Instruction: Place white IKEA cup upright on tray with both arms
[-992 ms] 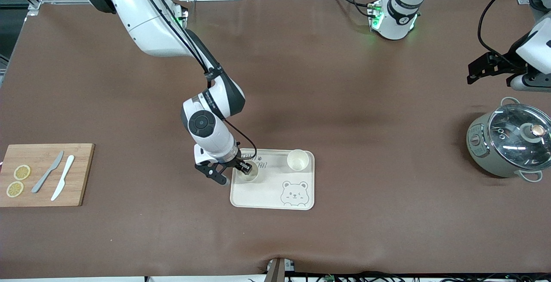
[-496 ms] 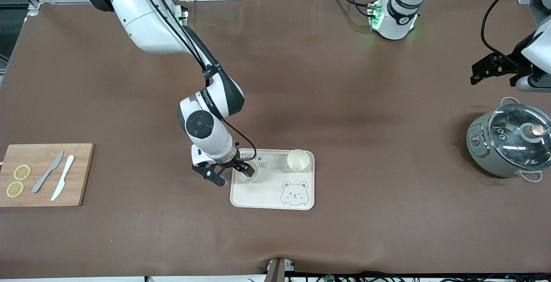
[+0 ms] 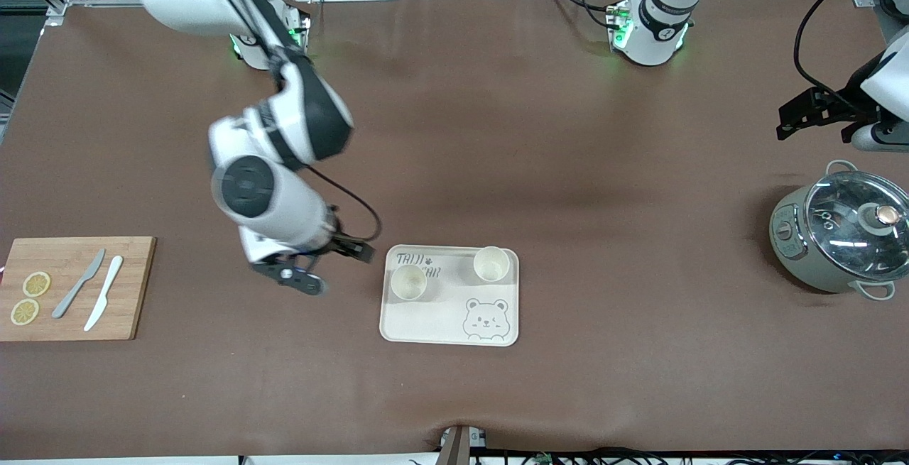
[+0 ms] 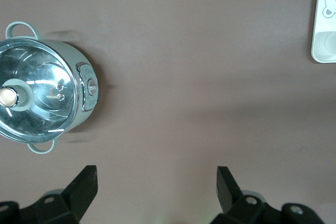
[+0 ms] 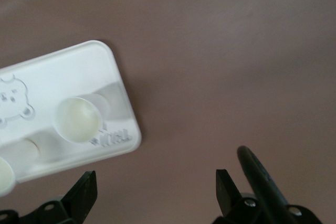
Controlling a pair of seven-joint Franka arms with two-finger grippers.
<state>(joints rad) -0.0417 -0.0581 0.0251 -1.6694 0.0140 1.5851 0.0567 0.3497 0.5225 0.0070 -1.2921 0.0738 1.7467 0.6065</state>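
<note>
The right gripper (image 3: 323,266) hung wide and empty over bare worktop (image 3: 568,167) beside the tray (image 3: 433,323). Two white cups (image 3: 409,282) (image 3: 491,263) stood upright on the tray, well apart. The left gripper (image 3: 817,116) waited, wide, above the worktop beside the lidded pot (image 3: 838,231).

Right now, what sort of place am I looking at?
Most likely a robot test bench set up like a kitchen: two arms bolted to a brown-covered table, with a tray of cups, a lidded pot and a cutting board with knives.
</note>
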